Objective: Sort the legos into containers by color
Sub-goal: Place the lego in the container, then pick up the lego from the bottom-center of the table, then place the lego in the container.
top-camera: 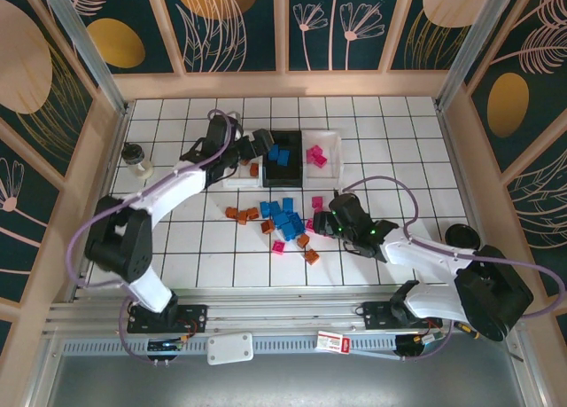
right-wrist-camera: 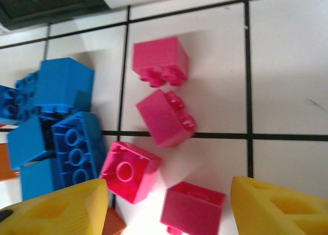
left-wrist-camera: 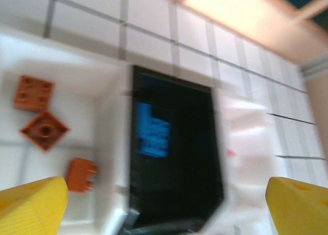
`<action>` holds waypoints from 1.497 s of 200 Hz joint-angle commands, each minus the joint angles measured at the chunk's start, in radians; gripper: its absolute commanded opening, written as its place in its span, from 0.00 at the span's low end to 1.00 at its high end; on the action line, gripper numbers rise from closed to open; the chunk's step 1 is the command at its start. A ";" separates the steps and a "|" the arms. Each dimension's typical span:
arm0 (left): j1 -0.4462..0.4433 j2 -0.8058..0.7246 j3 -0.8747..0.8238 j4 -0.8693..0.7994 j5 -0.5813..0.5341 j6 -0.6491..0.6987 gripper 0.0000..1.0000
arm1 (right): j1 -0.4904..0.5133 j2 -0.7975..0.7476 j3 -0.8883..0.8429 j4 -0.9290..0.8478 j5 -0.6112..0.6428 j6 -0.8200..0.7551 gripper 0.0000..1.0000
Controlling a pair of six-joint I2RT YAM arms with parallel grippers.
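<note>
I see the left gripper (top-camera: 256, 146) hanging wide open over the white, black and white plastic trays (top-camera: 285, 173) by the far wooden rail (top-camera: 283, 85), loose orange, blue and pink plastic bricks (top-camera: 282, 219) mid-table, the right gripper (top-camera: 322, 223) spread open over pink ones, and white tiled tabletop (top-camera: 399, 159) stretching open rightward.

White tiles with dark grout (top-camera: 399, 159) are enclosed by a pale wooden frame (top-camera: 283, 83), behind which dark teal panels (top-camera: 345, 26) printed with golden ovals and line-drawn flowers are set. A small clear jar with a dark lid (top-camera: 137, 159) is stood upright near the left wall. A black round object (top-camera: 462, 237) is seen near the right wall. In front of a ridged metal rail (top-camera: 283, 311), a white rounded box (top-camera: 230, 347) and a red-and-white tag (top-camera: 330, 340) are laid.
</note>
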 commanded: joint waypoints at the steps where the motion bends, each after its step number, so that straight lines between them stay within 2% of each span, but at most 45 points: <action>1: -0.041 -0.118 -0.110 0.032 0.014 -0.001 0.99 | 0.002 0.047 -0.011 0.004 0.055 0.055 0.64; 58: -0.048 -0.385 -0.389 0.014 0.017 -0.009 0.98 | 0.003 0.154 -0.001 0.061 -0.005 0.061 0.54; 104: -0.049 -0.460 -0.517 0.013 0.045 0.009 0.98 | 0.003 0.099 0.022 0.006 0.012 0.043 0.30; 122: -0.053 -0.470 -0.554 0.013 0.052 0.020 0.99 | -0.005 0.043 0.078 -0.044 0.034 0.000 0.24; 150: -0.063 -0.475 -0.586 0.001 0.039 0.043 0.96 | -0.119 0.043 0.209 -0.037 -0.010 -0.092 0.23; 179: -0.064 -0.482 -0.606 0.001 0.041 0.041 0.96 | -0.224 0.209 0.357 0.046 -0.060 -0.157 0.22; 202: -0.065 -0.495 -0.616 -0.011 0.035 0.048 0.95 | -0.264 0.365 0.483 0.080 -0.098 -0.177 0.23; 216: -0.065 -0.500 -0.622 -0.025 0.027 0.050 0.95 | -0.278 0.446 0.551 0.083 -0.093 -0.185 0.26; 222: -0.066 -0.497 -0.624 -0.036 0.016 0.048 0.95 | -0.286 0.477 0.577 0.078 -0.094 -0.184 0.32; 229: -0.064 -0.489 -0.624 -0.049 0.000 0.049 0.95 | -0.294 0.509 0.604 0.068 -0.095 -0.178 0.49; 234: -0.064 -0.481 -0.625 -0.062 -0.012 0.049 0.95 | -0.299 0.527 0.620 0.063 -0.101 -0.174 0.57; 253: -0.064 -0.447 -0.626 -0.079 -0.052 0.046 0.93 | -0.301 0.539 0.639 0.064 -0.125 -0.167 0.62; 266: -0.065 -0.414 -0.624 -0.070 -0.062 0.051 0.87 | -0.293 0.514 0.624 0.074 -0.134 -0.167 0.63; 286: -0.061 -0.350 -0.608 -0.053 -0.098 0.053 0.64 | -0.279 0.467 0.590 0.079 -0.130 -0.170 0.63; 299: -0.046 -0.303 -0.592 -0.033 -0.093 0.046 0.56 | -0.272 0.435 0.564 0.078 -0.125 -0.171 0.63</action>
